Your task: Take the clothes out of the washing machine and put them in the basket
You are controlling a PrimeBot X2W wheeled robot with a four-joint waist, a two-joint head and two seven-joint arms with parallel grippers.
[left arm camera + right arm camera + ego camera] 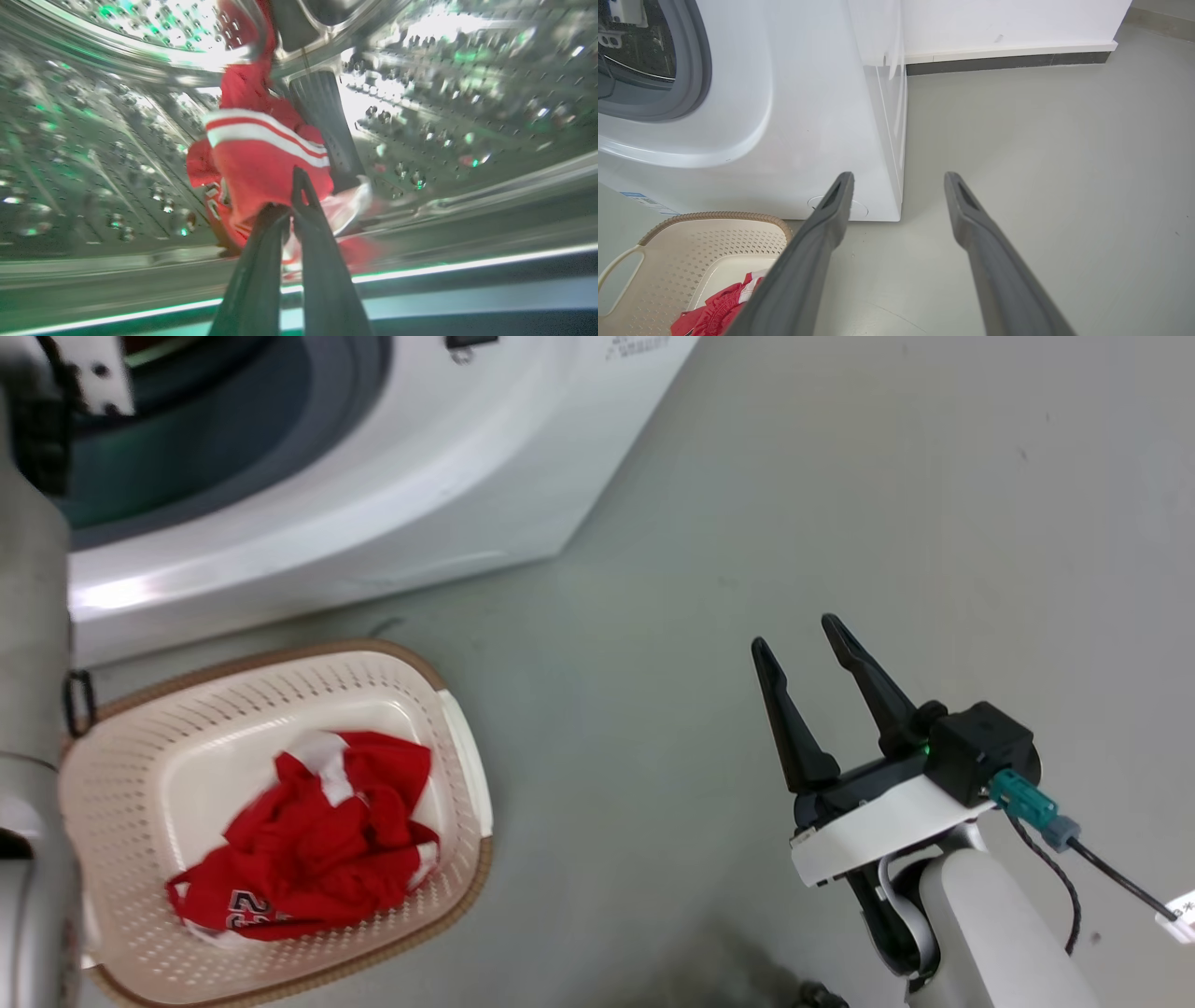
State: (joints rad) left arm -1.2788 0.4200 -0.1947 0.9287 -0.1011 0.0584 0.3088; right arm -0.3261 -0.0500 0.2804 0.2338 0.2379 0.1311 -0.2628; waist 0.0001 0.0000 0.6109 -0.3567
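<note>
Red jersey (266, 158) pinched at the tips of the left gripper (287, 191), deep in the steel drum (93, 140) of the washing machine (420, 476).

Soft, light and limp, likely to sag and catch on the drum holes; best taken by a bunched fold near the white-striped band just beyond the fingertips. Bright red, crumpled, white lettering low beside the fingers. Left fingers closed together on the cloth. Another jersey (317, 840) heaped in the basket (280, 658), well left of the right gripper (794, 633), spread wide and empty above the floor (840, 476).
</note>
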